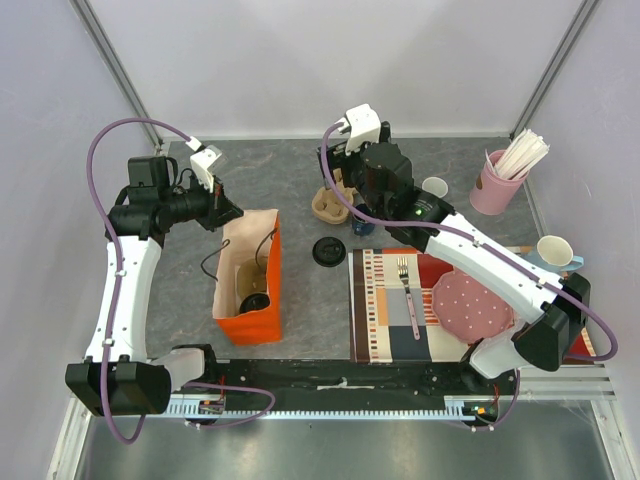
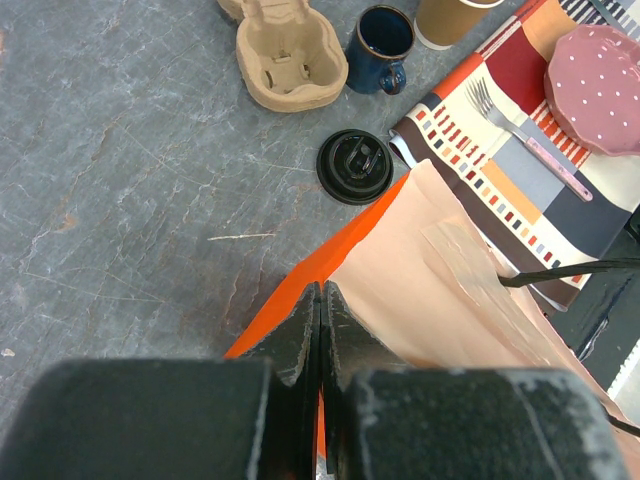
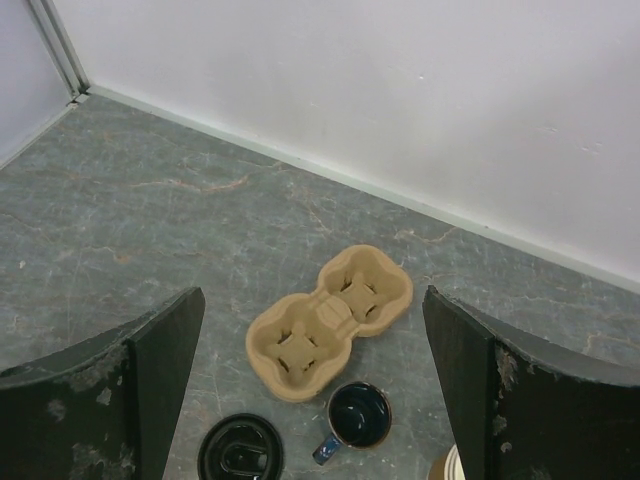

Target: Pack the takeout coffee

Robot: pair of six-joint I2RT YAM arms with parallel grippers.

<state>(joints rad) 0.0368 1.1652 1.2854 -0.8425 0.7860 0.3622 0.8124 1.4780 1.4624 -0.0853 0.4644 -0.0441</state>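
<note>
We see the takeout coffee (image 1: 255, 301) inside the orange bag (image 1: 262, 322), whose rim our left fingers (image 2: 300, 335) pinch, while our right fingers (image 3: 150, 350) gape empty beyond it.

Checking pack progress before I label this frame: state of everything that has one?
orange paper bag: upright, mouth open, rim pinched
kraft-paper takeout coffee cup with round black lid: lid on, inside bag
loose round black plastic lid: lying flat, no cup
tan moulded-pulp two-cup carrier: both wells empty
left gripper: shut on bag rim
right gripper: open, empty, over carrier
</note>
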